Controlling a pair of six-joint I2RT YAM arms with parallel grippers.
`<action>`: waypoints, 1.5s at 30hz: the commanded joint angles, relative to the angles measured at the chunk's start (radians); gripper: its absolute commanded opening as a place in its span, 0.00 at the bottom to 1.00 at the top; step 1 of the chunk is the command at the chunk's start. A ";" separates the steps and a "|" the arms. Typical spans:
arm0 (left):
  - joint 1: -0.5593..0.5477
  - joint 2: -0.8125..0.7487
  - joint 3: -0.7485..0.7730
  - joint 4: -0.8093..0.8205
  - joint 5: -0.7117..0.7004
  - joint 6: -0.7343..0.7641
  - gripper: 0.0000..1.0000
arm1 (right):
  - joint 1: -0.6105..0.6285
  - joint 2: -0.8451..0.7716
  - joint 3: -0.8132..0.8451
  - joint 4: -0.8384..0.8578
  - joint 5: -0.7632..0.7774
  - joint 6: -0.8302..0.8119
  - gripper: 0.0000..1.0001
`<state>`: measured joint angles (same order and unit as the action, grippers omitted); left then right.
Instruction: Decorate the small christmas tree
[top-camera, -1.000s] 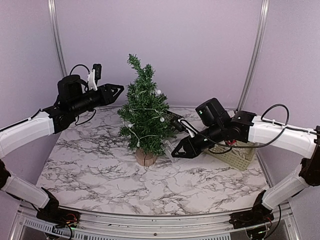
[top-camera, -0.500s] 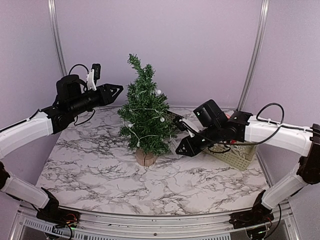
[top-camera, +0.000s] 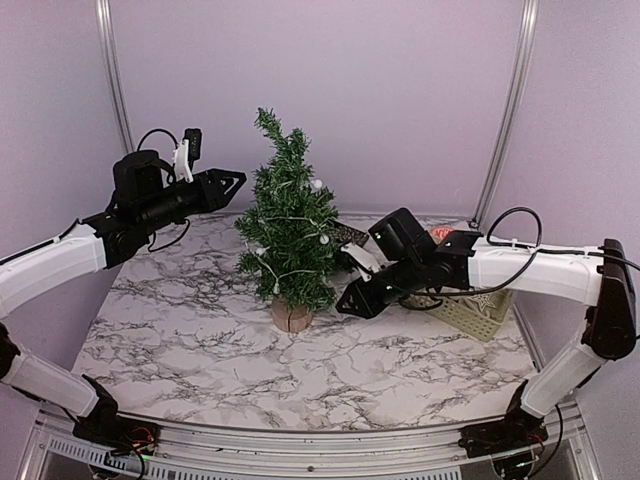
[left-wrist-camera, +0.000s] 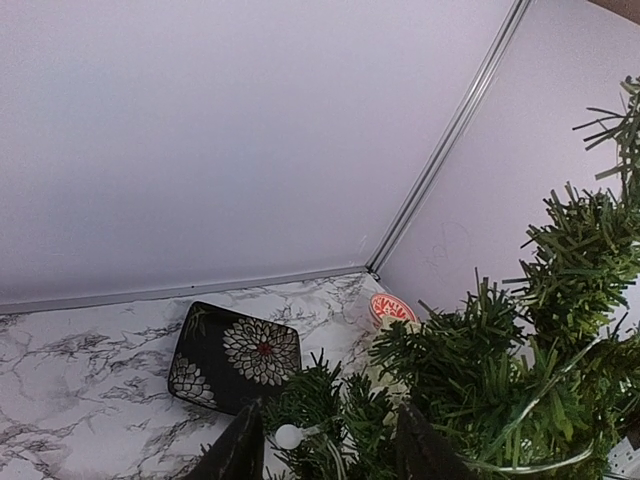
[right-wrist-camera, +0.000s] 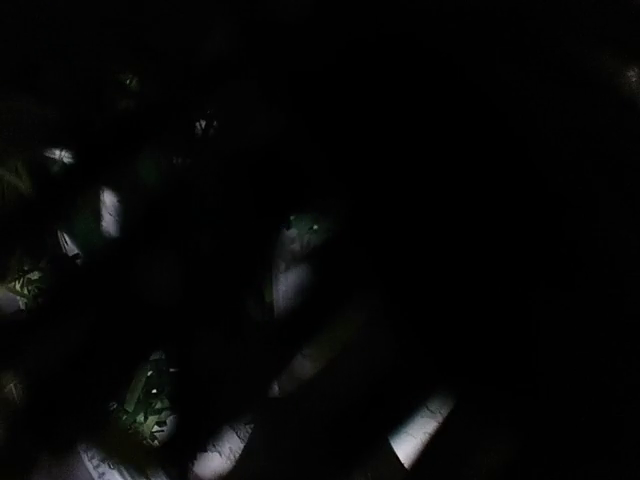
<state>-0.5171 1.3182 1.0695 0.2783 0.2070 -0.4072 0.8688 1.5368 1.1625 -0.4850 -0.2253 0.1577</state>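
The small christmas tree (top-camera: 288, 235) stands mid-table on its log-slice base (top-camera: 292, 316), with a string of white bulbs wound through it. My left gripper (top-camera: 238, 180) is at the tree's upper left. In the left wrist view it (left-wrist-camera: 330, 452) is open, with green branches (left-wrist-camera: 470, 360) and one white bulb (left-wrist-camera: 289, 436) between the fingers. My right gripper (top-camera: 350, 301) is low against the tree's right side, well above the table. The right wrist view is almost black, so its jaws do not show.
A black flower-patterned plate (left-wrist-camera: 235, 355) lies behind the tree; it also shows in the top view (top-camera: 352, 236). A pale basket (top-camera: 470, 312) sits at the right, under my right arm. A red-and-white round ornament (left-wrist-camera: 392, 308) lies near the back corner.
My right gripper has moved left, closer in to the tree's lower right side. The left arm has barely moved.
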 joint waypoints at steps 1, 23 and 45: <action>0.002 -0.027 -0.019 -0.008 -0.025 0.013 0.46 | 0.009 -0.018 0.016 0.022 0.021 -0.027 0.27; 0.158 -0.063 -0.026 -0.016 -0.047 -0.122 0.63 | -0.345 -0.262 0.076 -0.191 -0.001 -0.044 0.77; 0.270 0.053 0.007 -0.080 0.027 -0.100 0.63 | -0.769 -0.003 -0.079 -0.215 0.099 -0.206 0.56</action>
<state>-0.2501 1.3514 1.0439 0.2092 0.2039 -0.5129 0.1078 1.4746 1.1000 -0.7391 -0.1417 0.0097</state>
